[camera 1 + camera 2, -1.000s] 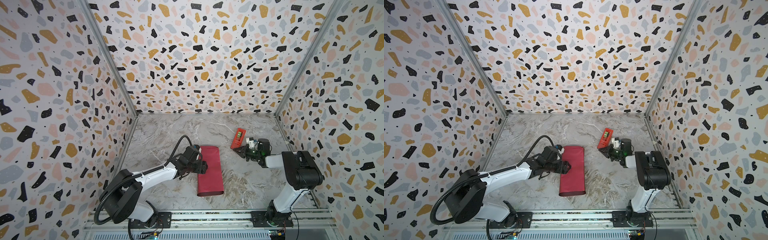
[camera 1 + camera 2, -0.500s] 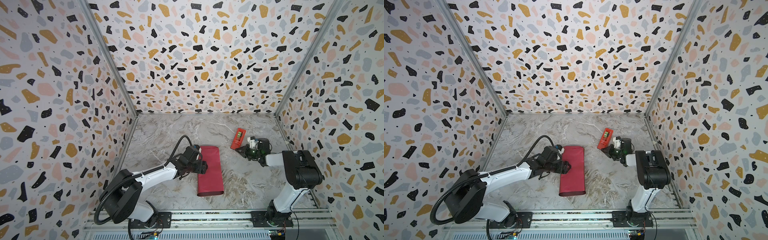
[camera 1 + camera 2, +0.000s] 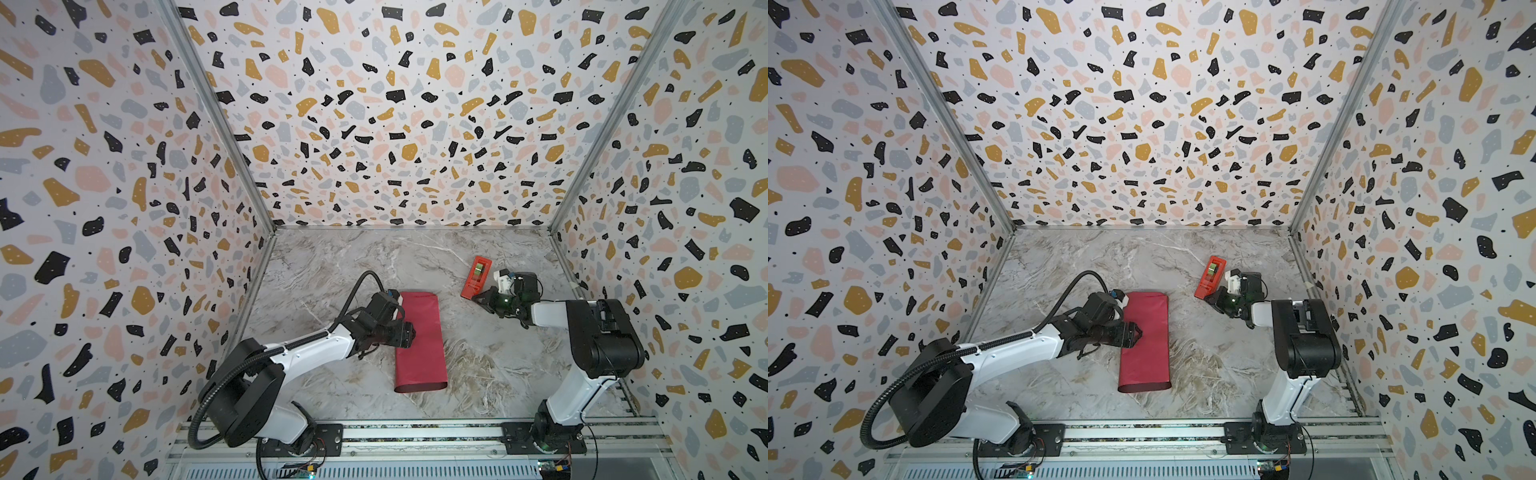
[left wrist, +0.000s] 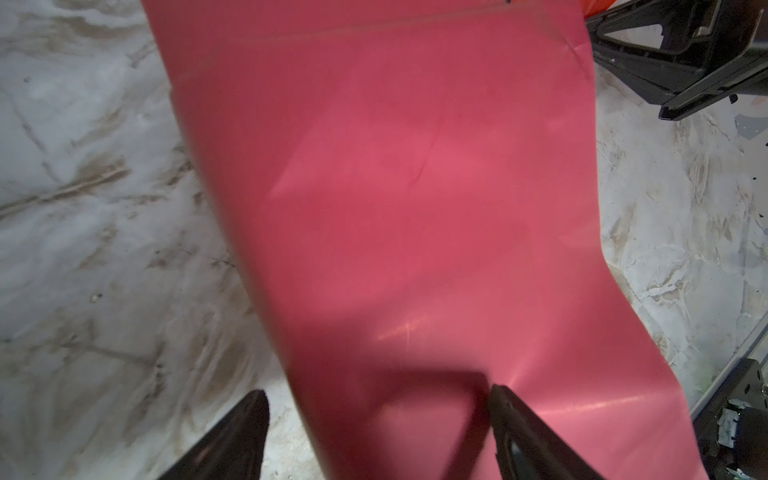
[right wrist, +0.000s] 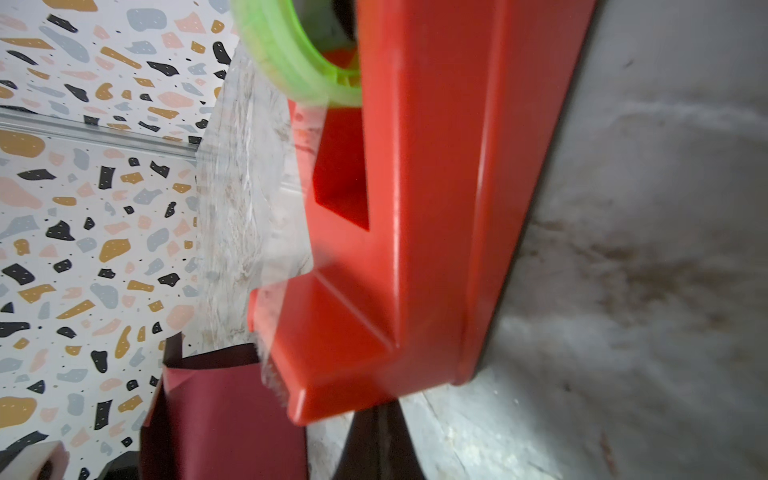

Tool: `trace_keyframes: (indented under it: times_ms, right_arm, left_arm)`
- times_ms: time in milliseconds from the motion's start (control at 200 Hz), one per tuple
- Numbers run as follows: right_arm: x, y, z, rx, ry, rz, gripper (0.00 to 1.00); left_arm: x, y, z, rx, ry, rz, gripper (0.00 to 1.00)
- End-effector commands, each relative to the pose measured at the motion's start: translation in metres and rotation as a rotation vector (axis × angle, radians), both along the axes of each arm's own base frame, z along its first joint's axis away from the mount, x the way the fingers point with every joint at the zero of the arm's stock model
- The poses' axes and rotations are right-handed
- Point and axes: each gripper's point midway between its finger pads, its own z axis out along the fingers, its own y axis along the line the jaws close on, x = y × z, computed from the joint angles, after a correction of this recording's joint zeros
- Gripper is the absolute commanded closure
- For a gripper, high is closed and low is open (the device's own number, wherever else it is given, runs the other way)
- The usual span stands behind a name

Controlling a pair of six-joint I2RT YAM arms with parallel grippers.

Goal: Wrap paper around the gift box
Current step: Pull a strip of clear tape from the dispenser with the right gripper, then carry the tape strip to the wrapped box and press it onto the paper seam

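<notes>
The paper (image 3: pixel 420 347) (image 3: pixel 1146 349) lies on the marble floor as a long crimson tube, its near end showing a dark maroon inside. The gift box is hidden. My left gripper (image 3: pixel 409 334) (image 3: pixel 1136 333) (image 4: pixel 376 401) is open at the tube's left edge. One finger (image 4: pixel 505 409) rests over the paper (image 4: pixel 415 208); the other finger (image 4: pixel 249 419) is over bare marble. My right gripper (image 3: pixel 478 298) (image 3: pixel 1211 300) (image 5: pixel 380 415) is shut and empty, its tips just under the near end of the red tape dispenser (image 3: pixel 476 277) (image 3: pixel 1211 277) (image 5: pixel 415 249).
The dispenser holds a green tape roll (image 5: pixel 291 62), and clear tape runs down to its cutter. Terrazzo-patterned walls close in the left, back and right sides. A metal rail (image 3: pixel 415 432) with both arm bases runs along the front edge.
The right wrist has edged slightly toward the dispenser. The left arm and the paper have not moved.
</notes>
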Motion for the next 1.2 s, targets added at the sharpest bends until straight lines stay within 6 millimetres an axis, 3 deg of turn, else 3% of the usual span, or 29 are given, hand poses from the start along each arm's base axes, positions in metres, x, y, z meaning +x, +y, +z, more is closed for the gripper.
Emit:
trace_keyframes:
  times_ms: [0, 120, 235, 440, 571, 661, 866, 1046, 1196]
  right_arm:
    - [-0.026, -0.016, -0.043, -0.11, 0.176, -0.026, 1.0]
    - [-0.027, -0.017, -0.041, -0.119, 0.174, -0.02, 1.0]
    - [-0.027, -0.011, -0.024, -0.08, 0.131, -0.003, 1.0]
    - [-0.047, 0.012, 0.05, 0.123, -0.054, 0.038, 1.0]
    - [-0.07, 0.041, 0.097, 0.268, -0.177, 0.035, 1.0]
    - [-0.085, 0.063, 0.116, 0.303, -0.238, 0.016, 1.0]
    - [-0.105, 0.099, 0.131, 0.271, -0.349, -0.087, 1.0]
    - [-0.113, 0.121, 0.125, 0.191, -0.394, -0.163, 1.0]
    - [-0.118, 0.125, 0.117, 0.109, -0.404, -0.233, 1.0]
  left_arm:
    - [-0.033, 0.045, -0.059, 0.237, 0.145, 0.013, 0.17]
    - [-0.033, 0.045, -0.06, 0.239, 0.147, 0.012, 0.17]
    - [-0.033, 0.045, -0.06, 0.238, 0.149, 0.015, 0.17]
    - [-0.034, 0.047, -0.062, 0.242, 0.15, 0.014, 0.17]
    - [-0.034, 0.046, -0.063, 0.242, 0.153, 0.011, 0.17]
    - [-0.034, 0.046, -0.063, 0.247, 0.154, 0.009, 0.17]
    - [-0.035, 0.046, -0.064, 0.25, 0.157, 0.006, 0.17]
    - [-0.034, 0.046, -0.065, 0.252, 0.157, 0.002, 0.17]
    - [-0.034, 0.046, -0.065, 0.252, 0.157, -0.001, 0.17]
